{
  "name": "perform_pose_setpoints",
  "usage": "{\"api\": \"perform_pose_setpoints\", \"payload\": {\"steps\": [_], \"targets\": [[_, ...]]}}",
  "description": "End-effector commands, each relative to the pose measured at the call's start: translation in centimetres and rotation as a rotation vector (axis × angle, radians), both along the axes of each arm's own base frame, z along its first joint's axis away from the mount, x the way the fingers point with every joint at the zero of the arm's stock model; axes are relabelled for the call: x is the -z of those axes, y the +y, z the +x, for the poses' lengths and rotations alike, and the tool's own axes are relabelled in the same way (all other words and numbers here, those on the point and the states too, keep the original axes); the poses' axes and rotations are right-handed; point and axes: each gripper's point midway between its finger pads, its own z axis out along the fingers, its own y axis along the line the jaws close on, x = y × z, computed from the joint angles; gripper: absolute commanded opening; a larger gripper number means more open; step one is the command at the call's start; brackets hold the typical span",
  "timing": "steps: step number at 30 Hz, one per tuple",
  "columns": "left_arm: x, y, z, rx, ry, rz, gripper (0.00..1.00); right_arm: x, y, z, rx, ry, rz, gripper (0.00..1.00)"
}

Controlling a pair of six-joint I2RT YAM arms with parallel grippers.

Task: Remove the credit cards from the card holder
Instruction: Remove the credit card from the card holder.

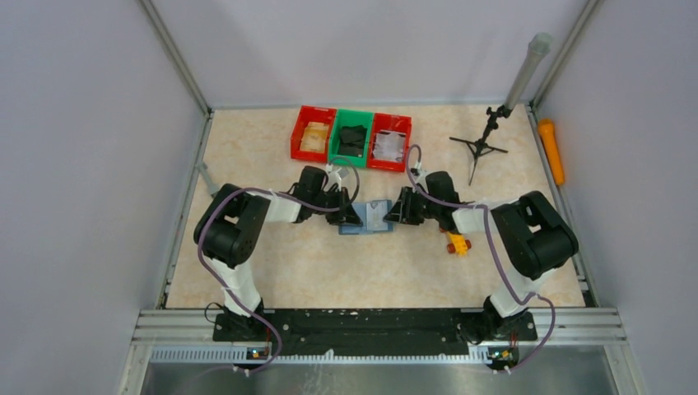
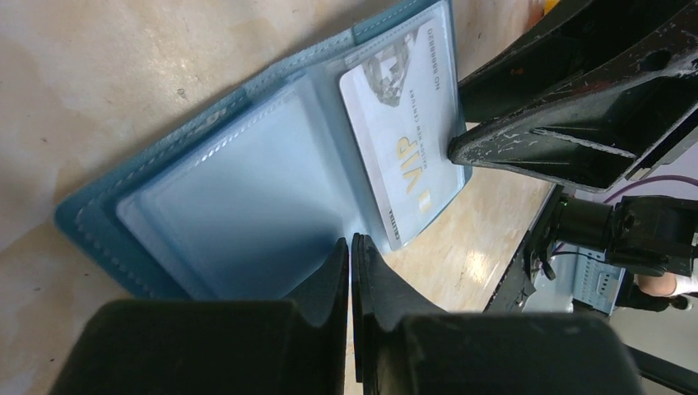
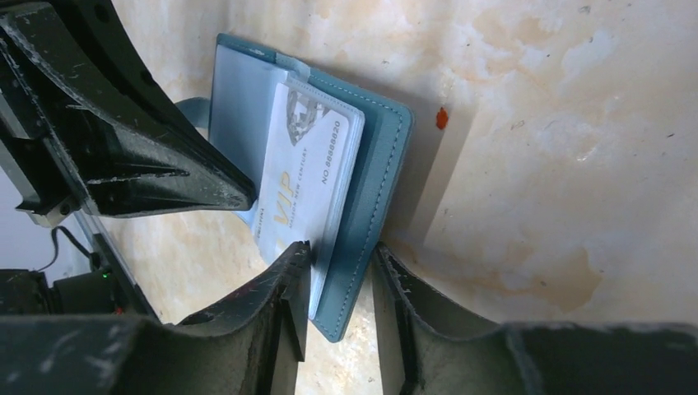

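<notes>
**Left tool**: fingers pressed together at the edge of the pale inner leaf of the card holder; whether they pinch it cannot be told. **Card holder:** lies open on the table, between both tools. **Credit card**: marked VIP, tucked in the right half. **Right tool**: fingers spread, straddling that half's corner and the card.

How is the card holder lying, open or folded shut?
Open: the card holder lies spread, clear pockets up, white VIP card showing.

Overhead looks down; wrist views close, seemingly opposed, sharing card holder.
</notes>
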Motion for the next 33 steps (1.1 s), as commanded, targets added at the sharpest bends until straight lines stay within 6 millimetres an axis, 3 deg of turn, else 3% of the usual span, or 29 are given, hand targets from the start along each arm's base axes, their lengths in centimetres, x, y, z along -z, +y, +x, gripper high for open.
{"api": "perform_pose_setpoints", "payload": {"steps": [1,10,18,23,26,30,33], "targets": [[1.0,0.2,0.3,-0.002,0.004,0.027,0.07,-0.4,1.5,-0.8,-0.066,0.001,0.049,0.28],[0.5,0.0,0.1,-0.006,0.009,-0.011,0.07,-0.8,1.5,-0.8,-0.076,-0.02,0.047,0.0],[-1.1,1.4,0.6,-0.071,-0.027,-0.067,0.18,-1.7,1.5,-0.7,-0.07,-0.043,0.077,0.0],[-3.8,2.4,0.6,-0.077,-0.15,-0.037,0.34,-2.8,1.2,-0.6,-0.056,-0.075,0.103,0.0],[-5.3,3.8,0.8,-0.119,-0.244,0.019,0.52,-3.5,1.0,-0.5,-0.044,-0.104,0.117,0.0],[-5.6,7.0,1.7,-0.251,-0.319,0.161,0.77,-3.9,0.7,-0.2,-0.031,-0.129,0.115,0.0],[-5.0,9.2,2.3,-0.332,-0.329,0.271,0.85,-3.9,0.7,-0.2,-0.03,-0.131,0.112,0.0]]}}
